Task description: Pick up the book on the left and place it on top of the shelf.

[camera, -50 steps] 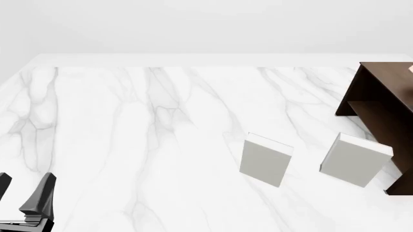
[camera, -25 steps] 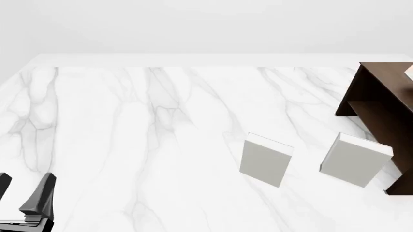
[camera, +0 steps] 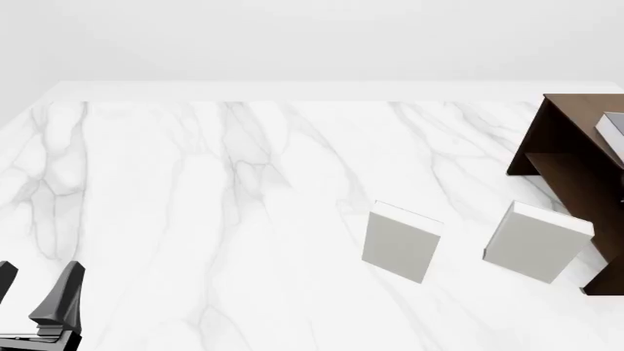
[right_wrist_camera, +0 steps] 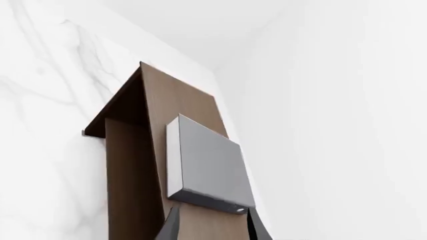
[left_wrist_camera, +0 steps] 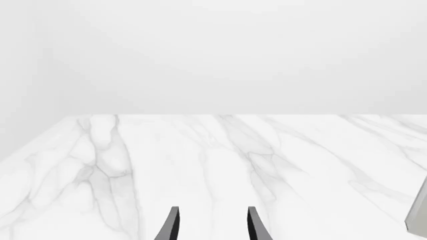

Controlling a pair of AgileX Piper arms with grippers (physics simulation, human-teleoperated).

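The right jaws (right_wrist_camera: pixel 208 220) were open just short of the near edge of the book (right_wrist_camera: pixel 207 167) — a slim grey-looking slab with a pale edge, no writing readable — lying on top of the dark brown shelf (right_wrist_camera: pixel 183 100). The left jaws (camera: pixel 39 296) hung released above the marble counter (camera: pixel 195 190), two pale books (camera: pixel 402 241) standing apart.

The left gripper (camera: pixel 34 296) is sitting low at the near left corner of the marble table (camera: pixel 195 190), its dark fingers apart. Two pale grey books (camera: pixel 402 241) (camera: pixel 534 242) are standing side by side toward the right. The dark brown shelf (camera: pixel 575 172) is occupying the right edge, a grey book corner (camera: pixel 612 129) showing over its top.
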